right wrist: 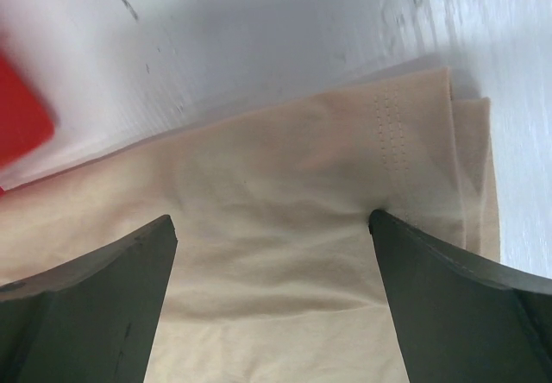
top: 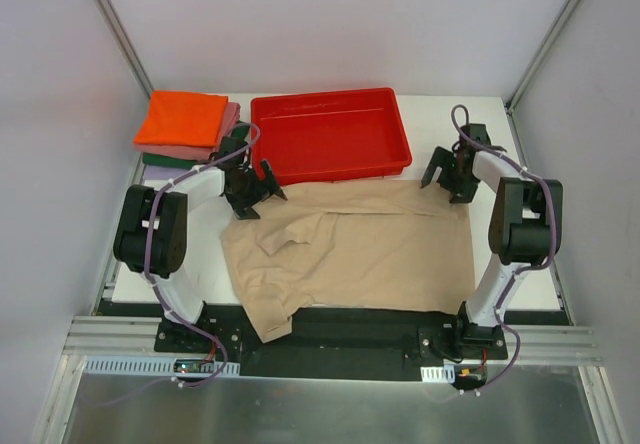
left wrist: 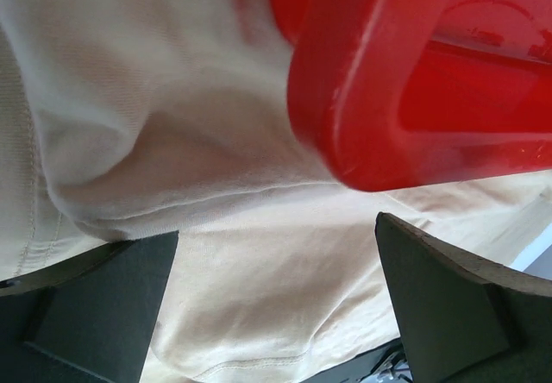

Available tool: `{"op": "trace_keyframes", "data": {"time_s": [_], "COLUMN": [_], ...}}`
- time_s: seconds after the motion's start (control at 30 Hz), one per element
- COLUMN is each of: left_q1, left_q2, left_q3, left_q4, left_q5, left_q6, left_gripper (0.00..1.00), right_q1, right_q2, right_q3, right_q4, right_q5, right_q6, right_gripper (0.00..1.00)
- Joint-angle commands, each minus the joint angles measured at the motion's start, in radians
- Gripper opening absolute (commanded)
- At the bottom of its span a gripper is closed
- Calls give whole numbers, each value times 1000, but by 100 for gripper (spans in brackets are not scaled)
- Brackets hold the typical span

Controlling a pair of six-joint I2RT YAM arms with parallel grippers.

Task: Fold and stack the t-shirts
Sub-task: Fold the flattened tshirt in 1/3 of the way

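- Since the near edge comes first: the beige shirt (top: 350,254) lies opened out and rumpled on the white surface (top: 432,114) between the two arms. Its near-left part slumps over the front edge onto the black base plate (top: 380,329).
- The left pincer (top: 262,189) is spread wide over the shirt's far-left corner with nothing between the fingers. Its wrist view shows the cloth bunched right up against a corner of the red tray (top: 335,172).
- The right pincer (top: 445,176) is spread wide too, over the far-right corner, where the hem stitching and a doubled edge show. I can't tell if the tips touch the cloth.
- My guess at the reason: both are lined up on the far corners to pinch them together and bring that edge toward the near side for a first fold. The left side looks cramped next to the tray.
- The tray sits just behind the shirt.
- In the far-left corner is the folded stack, with the orange shirt (top: 182,117) on top, then the pink shirt (top: 232,119), the dark green shirt (top: 160,159) and the lavender shirt (top: 155,174) at the bottom. That's probably where the beige one ends up.
- Around it all are pale walls and metal posts.
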Motion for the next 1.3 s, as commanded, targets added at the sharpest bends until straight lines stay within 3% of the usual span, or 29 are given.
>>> {"op": "trace_keyframes", "data": {"time_s": [0.0,0.17,0.33,0.63,0.73,0.9,1.1,1.2,1.27], "left_q1": [5,5,-10,-176,-289,-539,-883,-983,-1010], "left_q2": [54,-30,-179,-591,-734,-912,-1050,-1066,-1057], "left_q3": [9,-26,-50,-221,-333,-497,-619,-640,-648], "left_q4": [21,19,9,-157,-212,-241,-274,-277,-278], "left_q5": [-80,-103,-95,-262,-224,-10,-11,-6,-22], "left_q6": [68,66,101,40,20,-12,-199,-234,-236], "left_gripper": [99,99,99,99,99,99,98,92,82], "right_q1": [-21,-22,-24,-28,-28,-28,-28,-28,-28], "right_q2": [70,27,-86,-448,-565,-675,-760,-817,-838], "right_q3": [62,45,47,-129,-260,-412,-479,-513,-525], "right_q4": [-9,2,-46,-152,-156,-135,-155,-152,-152], "right_q5": [12,-11,64,213,223,166,161,167,172], "right_q6": [-12,-13,-21,21,37,41,41,44,41], "right_gripper": [98,98,96,96,96,96,96,96,96]}}
